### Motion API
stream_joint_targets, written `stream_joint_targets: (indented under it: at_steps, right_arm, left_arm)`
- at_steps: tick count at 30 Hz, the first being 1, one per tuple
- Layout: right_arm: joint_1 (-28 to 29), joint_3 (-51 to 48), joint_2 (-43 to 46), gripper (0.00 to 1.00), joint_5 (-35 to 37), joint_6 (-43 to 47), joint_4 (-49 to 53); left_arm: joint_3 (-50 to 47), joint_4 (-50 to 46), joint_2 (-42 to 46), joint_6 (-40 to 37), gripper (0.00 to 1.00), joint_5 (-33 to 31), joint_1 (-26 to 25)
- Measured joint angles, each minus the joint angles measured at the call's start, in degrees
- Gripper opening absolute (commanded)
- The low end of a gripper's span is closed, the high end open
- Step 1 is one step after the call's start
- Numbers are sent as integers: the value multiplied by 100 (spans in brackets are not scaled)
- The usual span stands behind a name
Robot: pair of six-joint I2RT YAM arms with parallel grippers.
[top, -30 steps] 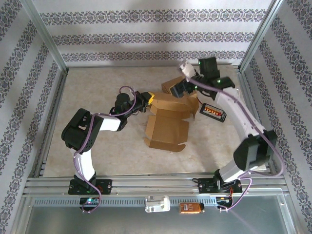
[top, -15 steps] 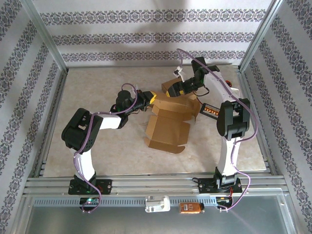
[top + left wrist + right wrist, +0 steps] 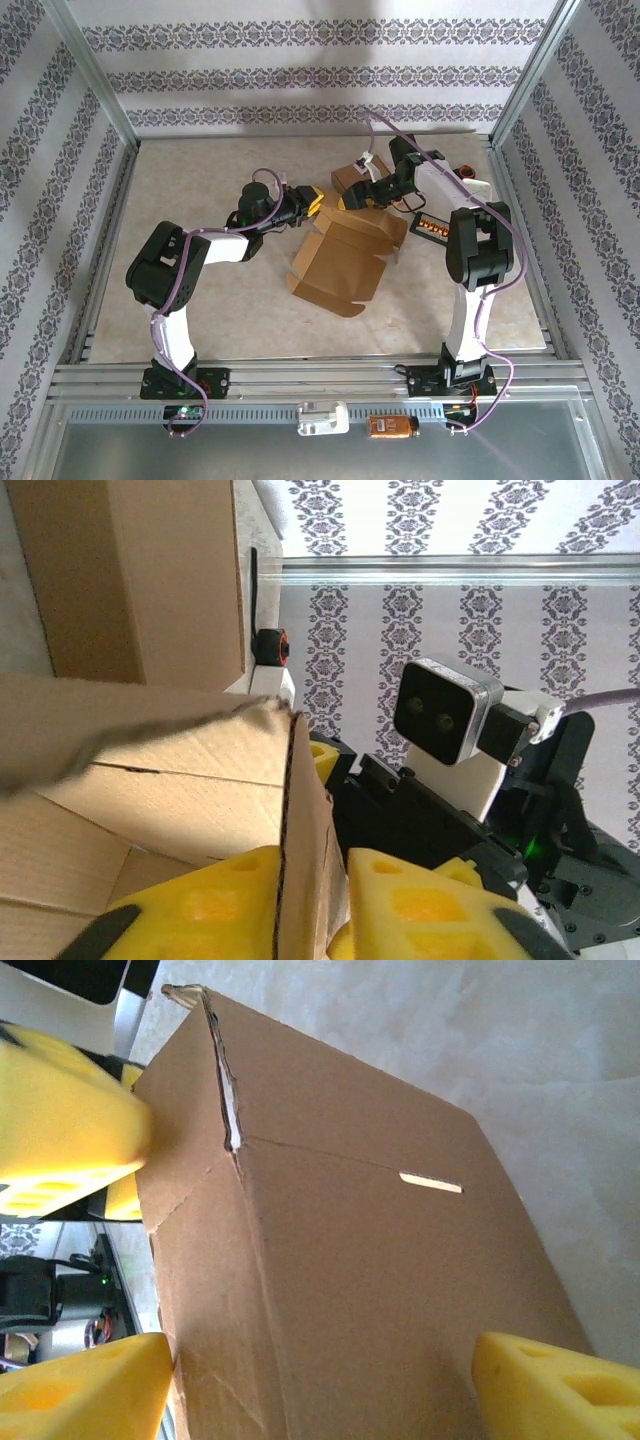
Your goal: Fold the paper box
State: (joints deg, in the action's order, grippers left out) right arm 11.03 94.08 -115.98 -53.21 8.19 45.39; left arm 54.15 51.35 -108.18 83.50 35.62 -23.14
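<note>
While bracing from both ends, square up half-folded brown cardboard paper box [image 3: 345, 245] lying mid beige tabletop [image 3: 200, 300].
Yellow-fingered left gripper [image 3: 315, 870] astride a wall edge, clamped or slack cannot tell; right gripper [image 3: 320, 1360] spread wide over far end; push evenly, avoid creasing.

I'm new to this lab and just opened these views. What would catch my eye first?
A brown cardboard box, half-folded with flaps splayed, sits mid-table. Two yellow-fingered grippers meet at its far end: the left gripper has a cardboard wall between its fingers, and the right gripper straddles a corner. A small black device with orange lights lies just right of the box.
</note>
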Motion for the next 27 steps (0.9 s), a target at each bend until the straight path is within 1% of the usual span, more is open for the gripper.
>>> stream_joint_targets:
  at_steps: [2, 3, 9, 12, 14, 17, 22, 24, 27]
  right_arm:
    - [-2, 0, 0, 77, 2, -83, -48]
    - [-2, 0, 0, 76, 2, -103, -74]
    - [-2, 0, 0, 74, 4, -208, -116]
    - [-2, 0, 0, 73, 7, -210, -116]
    - [-2, 0, 0, 73, 7, -208, -114]
    - [-2, 0, 0, 73, 28, -208, -114]
    - [-2, 0, 0, 73, 61, -208, -114]
    - [-2, 0, 0, 72, 92, -208, -116]
    - [-2, 0, 0, 72, 111, -208, -107]
  left_arm:
    - [9, -74, 0, -101, 36, -2, 0]
    - [11, -129, 0, -146, 38, -4, 0]
    - [11, -400, 0, -341, 40, -28, 28]
    - [0, -407, 0, -308, 39, -140, 37]
    - [-39, -219, -39, -166, 37, -203, 37]
    - [-39, 269, -280, 168, 34, -240, 31]
    - [-15, 1134, -820, 942, 26, -321, -103]
    - [-7, 1412, -960, 1235, 25, -422, -216]
    - [24, 1539, -979, 1458, 25, -573, -389]
